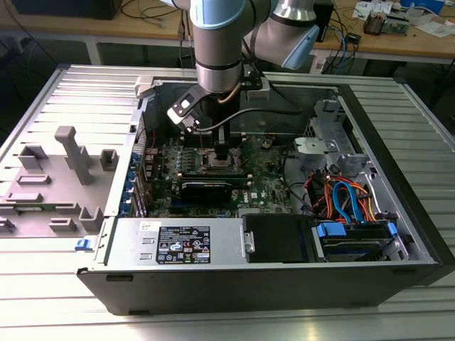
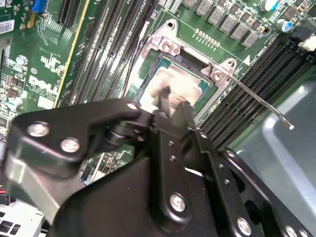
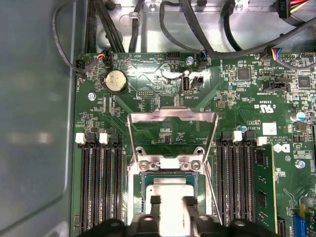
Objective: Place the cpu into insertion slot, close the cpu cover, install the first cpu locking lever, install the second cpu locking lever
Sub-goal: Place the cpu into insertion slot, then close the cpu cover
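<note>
Claw (image 3: 173,200): hanging directly above the chip (image 3: 173,189), fingers standing slightly apart and gripping nothing; chip lying flat in the socket (image 3: 143,187); cover (image 3: 173,117) standing flipped open just beyond the socket, hinge side adjoining.

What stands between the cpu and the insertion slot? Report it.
Nothing visible does. The cpu cover is swung open, away from the insertion slot. The cpu lies at the slot directly beneath the gripper. Whether it is fully seated cannot be told.
</note>
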`<action>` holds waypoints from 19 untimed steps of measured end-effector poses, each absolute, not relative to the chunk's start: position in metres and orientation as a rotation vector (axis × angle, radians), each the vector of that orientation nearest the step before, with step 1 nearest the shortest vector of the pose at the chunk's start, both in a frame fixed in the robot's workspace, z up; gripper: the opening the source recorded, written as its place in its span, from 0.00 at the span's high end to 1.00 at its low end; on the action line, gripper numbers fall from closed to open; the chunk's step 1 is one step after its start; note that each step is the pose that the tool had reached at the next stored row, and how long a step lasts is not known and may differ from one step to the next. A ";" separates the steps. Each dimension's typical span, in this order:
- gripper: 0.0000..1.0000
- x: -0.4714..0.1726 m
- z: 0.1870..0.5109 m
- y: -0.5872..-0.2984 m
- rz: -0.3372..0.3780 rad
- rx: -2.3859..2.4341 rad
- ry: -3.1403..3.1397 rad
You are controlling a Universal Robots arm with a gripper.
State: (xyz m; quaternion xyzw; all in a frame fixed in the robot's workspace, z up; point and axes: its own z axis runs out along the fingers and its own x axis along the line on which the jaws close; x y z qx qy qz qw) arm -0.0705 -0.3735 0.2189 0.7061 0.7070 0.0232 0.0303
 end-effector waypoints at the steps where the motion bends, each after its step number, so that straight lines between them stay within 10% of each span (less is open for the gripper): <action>1: 0.77 -0.070 0.219 -0.374 0.071 2.177 2.179; 4: 0.89 -0.070 0.219 -0.374 0.071 2.177 2.179; 19: 0.89 -0.070 0.219 -0.374 0.071 2.177 2.179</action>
